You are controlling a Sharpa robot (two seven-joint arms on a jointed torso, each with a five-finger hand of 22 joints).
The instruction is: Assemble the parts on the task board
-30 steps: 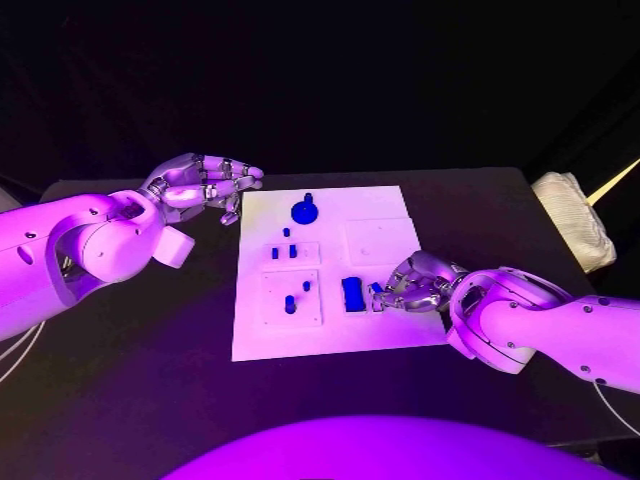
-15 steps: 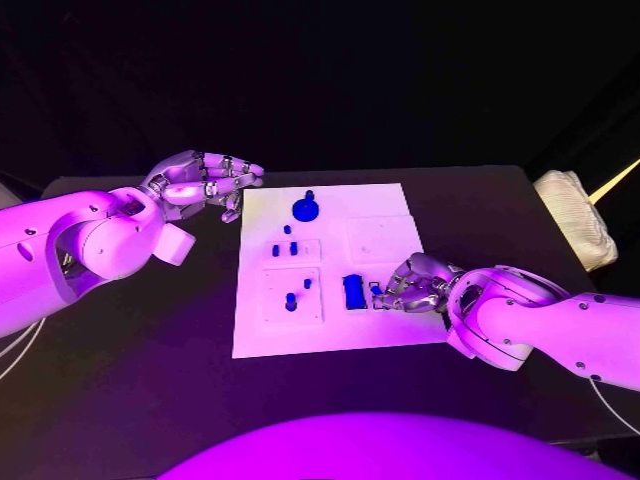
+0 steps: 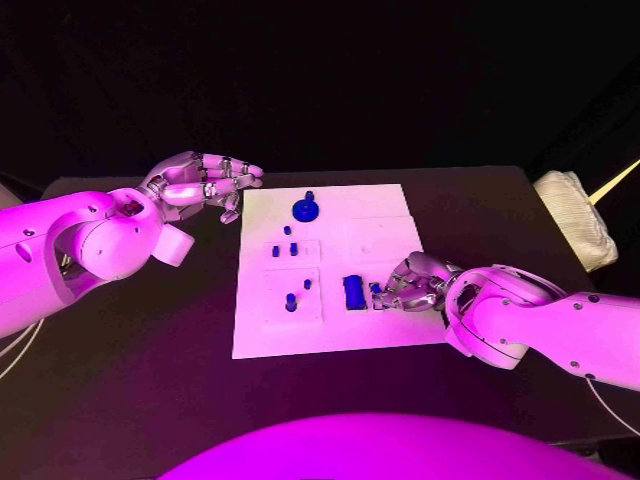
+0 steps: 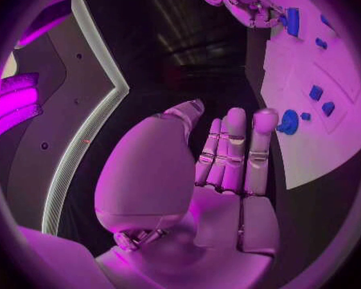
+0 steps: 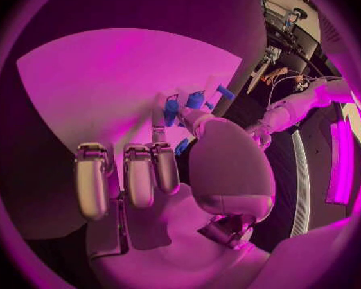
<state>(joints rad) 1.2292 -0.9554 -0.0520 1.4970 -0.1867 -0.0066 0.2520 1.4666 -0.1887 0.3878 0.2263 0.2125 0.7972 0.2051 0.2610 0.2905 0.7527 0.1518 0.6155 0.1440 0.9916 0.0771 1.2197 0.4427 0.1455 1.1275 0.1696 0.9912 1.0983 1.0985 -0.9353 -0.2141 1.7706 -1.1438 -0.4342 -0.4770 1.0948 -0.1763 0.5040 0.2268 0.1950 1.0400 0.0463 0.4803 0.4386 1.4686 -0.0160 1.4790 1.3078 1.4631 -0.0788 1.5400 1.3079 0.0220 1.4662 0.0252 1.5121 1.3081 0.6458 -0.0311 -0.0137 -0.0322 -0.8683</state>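
Counted eight blue parts on or over the white task board (image 3: pixel 335 335), at the middle of the black table (image 3: pixel 147 350). Found one round knob (image 3: pixel 306 210) at 12 o'clock on the board, with one lone peg (image 3: pixel 286 232) just nearer than it. Found a pair of pegs (image 3: pixel 283 251) side by side on a raised oblong panel (image 3: pixel 309 258) at 10 o'clock, and two more pegs (image 3: pixel 299 293) on a second raised panel (image 3: pixel 270 315) at 7 o'clock. Saw one rectangular block (image 3: pixel 352 292) upright at 5 o'clock. Made out a third panel (image 3: pixel 378 240) at 2 o'clock, with nothing blue on it. Found the right hand (image 3: pixel 414 283) low over the board's 4 o'clock edge, fingers curled in and seemingly pinching the eighth part, a small blue piece (image 3: pixel 375 290), just beside the block; could not tell whether piece and block touched. Saw the hand and its white forearm cover that edge of the board. Found the left hand (image 3: pixel 202 183) off the board at 10 o'clock, raised above the table, holding nothing, fingers loosely bent with the thumb apart from them. Noted one folded white cloth (image 3: pixel 577 215) at the table's 3 o'clock edge, well apart from the board, and one pale pointed strip (image 3: pixel 623 177) slanting up beyond it.
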